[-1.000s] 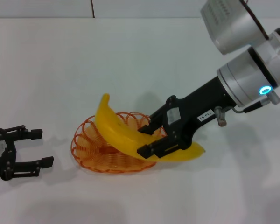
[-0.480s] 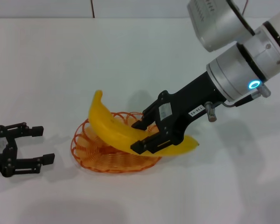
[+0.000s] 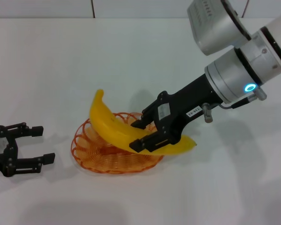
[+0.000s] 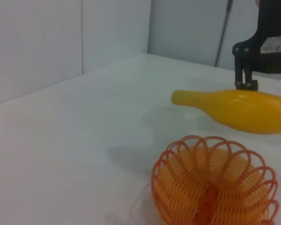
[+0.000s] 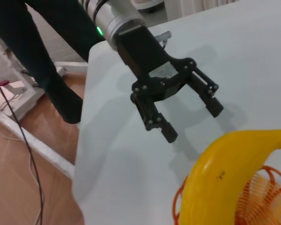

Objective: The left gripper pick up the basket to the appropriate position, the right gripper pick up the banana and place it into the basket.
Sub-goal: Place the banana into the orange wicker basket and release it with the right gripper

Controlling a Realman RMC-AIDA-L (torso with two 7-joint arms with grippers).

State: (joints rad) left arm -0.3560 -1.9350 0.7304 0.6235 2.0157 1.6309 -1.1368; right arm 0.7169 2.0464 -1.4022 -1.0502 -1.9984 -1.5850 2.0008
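Observation:
The orange wire basket [image 3: 96, 157] sits on the white table, low and centre in the head view. My right gripper [image 3: 139, 135] is shut on the yellow banana [image 3: 113, 127] and holds it slanted over the basket, its right end sticking out past the rim. My left gripper [image 3: 37, 144] is open and empty, hovering just above the table left of the basket. The left wrist view shows the basket [image 4: 215, 185] with the banana [image 4: 234, 108] above it. The right wrist view shows the banana [image 5: 220, 180], the basket's rim [image 5: 262, 197] and the left gripper [image 5: 191, 118] beyond.
The white table [image 3: 84, 61] stretches on all sides of the basket, and a wall runs along its far edge. In the right wrist view the table's edge [image 5: 82, 140] drops to a wooden floor with dark legs standing there.
My right gripper has carried the banana a little leftward, so that more of it lies over the basket. The left gripper and the basket have not moved.

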